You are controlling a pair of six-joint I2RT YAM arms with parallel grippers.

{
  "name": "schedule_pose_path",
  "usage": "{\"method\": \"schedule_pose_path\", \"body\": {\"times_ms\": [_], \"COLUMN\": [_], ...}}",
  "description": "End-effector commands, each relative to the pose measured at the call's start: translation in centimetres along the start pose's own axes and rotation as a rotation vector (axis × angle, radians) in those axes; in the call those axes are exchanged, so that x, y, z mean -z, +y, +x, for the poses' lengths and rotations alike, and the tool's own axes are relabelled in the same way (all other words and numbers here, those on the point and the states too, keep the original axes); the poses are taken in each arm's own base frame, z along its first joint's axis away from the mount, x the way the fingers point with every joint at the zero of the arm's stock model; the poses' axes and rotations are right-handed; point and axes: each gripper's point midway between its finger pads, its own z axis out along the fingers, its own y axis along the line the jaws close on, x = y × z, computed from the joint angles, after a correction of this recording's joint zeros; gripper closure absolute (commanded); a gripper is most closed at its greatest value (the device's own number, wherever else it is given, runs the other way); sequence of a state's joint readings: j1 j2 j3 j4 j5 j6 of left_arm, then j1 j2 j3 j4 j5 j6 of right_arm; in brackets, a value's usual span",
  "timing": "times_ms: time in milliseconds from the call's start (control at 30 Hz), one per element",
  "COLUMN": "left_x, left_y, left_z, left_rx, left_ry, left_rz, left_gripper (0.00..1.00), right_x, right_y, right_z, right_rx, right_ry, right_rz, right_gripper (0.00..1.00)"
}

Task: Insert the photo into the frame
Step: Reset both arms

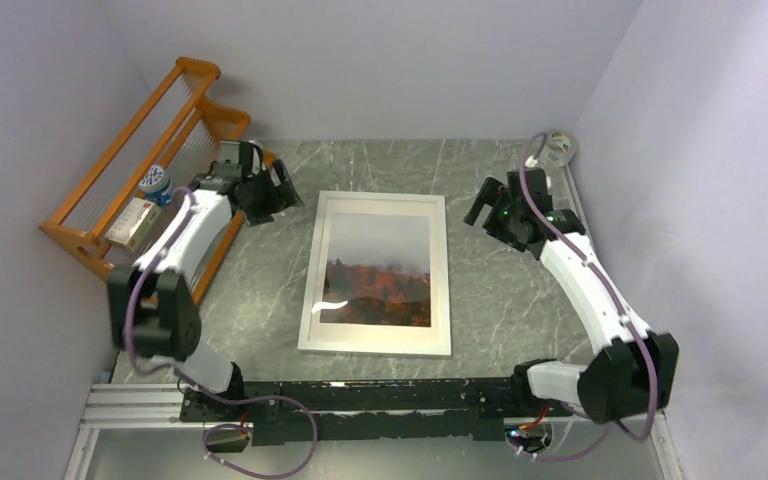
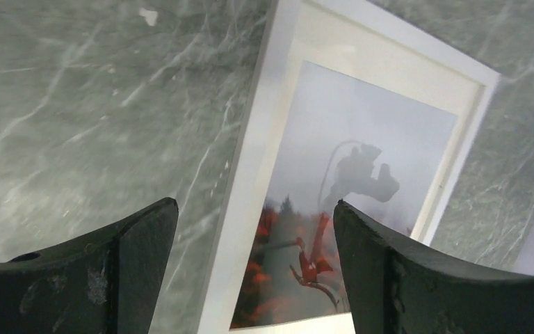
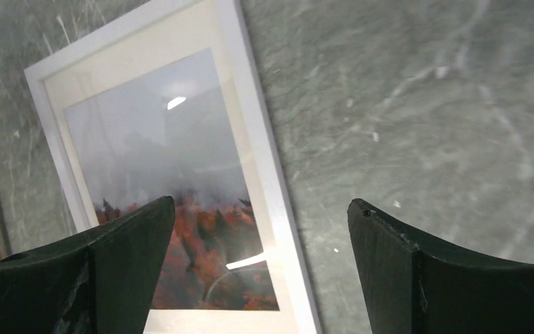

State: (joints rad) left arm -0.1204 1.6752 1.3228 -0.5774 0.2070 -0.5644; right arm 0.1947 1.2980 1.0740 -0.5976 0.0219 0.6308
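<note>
Top external view showed you the frame (image 1: 307,300) lying flat in the middle of the grey marbled table (image 1: 510,310), its long sides running away from the arm bases. The photo (image 1: 378,270) sat inside it, face up, with the misty grey sky toward the far end, the red-orange trees toward the near end, and a white border all round.

Your left gripper (image 1: 278,190) hovered off the frame's far left corner, close to the orange wooden rack (image 1: 200,72). Its jaws stood spread with nothing between them. In the left wrist view the two dark fingers (image 2: 139,243) sat wide apart above the frame's left edge and bare table.

Your right gripper (image 1: 482,203) hung just off the frame's far right corner, also spread and empty. In the right wrist view its fingers (image 3: 122,264) bracketed the frame's right edge.

Neither claw touched the frame. Glare and the dim reflection of an arm lay on the pane over the print. A small box (image 1: 132,222) rested in the rack.
</note>
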Motion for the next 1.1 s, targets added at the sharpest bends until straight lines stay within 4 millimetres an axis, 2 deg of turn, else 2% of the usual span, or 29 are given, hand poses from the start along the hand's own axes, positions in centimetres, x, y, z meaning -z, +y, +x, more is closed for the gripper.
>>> {"method": "schedule_pose_path", "body": {"times_ms": [0, 67, 167, 333, 400, 567, 667, 767, 933, 1067], "left_x": [8.2, 11.1, 15.4, 22.1, 25.1, 30.9, 32.8, 33.6, 34.3, 34.8], "left_y": [1.0, 1.0, 1.0, 1.9, 2.0, 2.2, 2.7, 3.4, 3.6, 3.9], "left_z": [0.2, 0.8, 1.6, 1.7, 1.9, 3.4, 4.5, 5.9, 7.7, 8.4], "left_rx": [-0.072, -0.093, -0.125, -0.156, -0.169, -0.188, -0.187, -0.164, -0.168, -0.169], "left_ry": [-0.148, -0.202, -0.289, -0.475, -0.554, -0.661, -0.687, -0.674, -0.666, -0.65], "left_rz": [-0.076, -0.065, -0.048, -0.077, -0.069, -0.046, -0.045, -0.054, -0.016, -0.025], "left_gripper": [0.11, 0.07, 0.06, 0.06, 0.06, 0.06, 0.06, 0.06, 0.06, 0.06], "right_x": [5.6, 7.8, 11.4, 17.9, 20.6, 25.2, 27.2, 27.9, 27.9, 26.8], "right_y": [-3.2, -4.1, -5.2, -4.2, -4.4, -4.6, -4.5, -4.7, -5.3, -5.9], "right_z": [-2.1, -2.6, -3.3, -4.2, -4.9, -5.4, -5.4, -5.2, -4.0, -2.8], "right_rx": [0.014, 0.014, -0.008, -0.032, -0.057, -0.066, -0.081, -0.077, -0.068, -0.061], "right_ry": [-0.127, -0.184, -0.262, -0.369, -0.439, -0.575, -0.625, -0.627, -0.602, -0.553], "right_rz": [0.158, 0.186, 0.219, 0.112, 0.095, 0.021, -0.025, -0.024, -0.025, 0.0], "right_gripper": [0.01, 0.01, 0.01, 0.01, 0.01, 0.01, 0.01, 0.01, 0.01, 0.01]}}
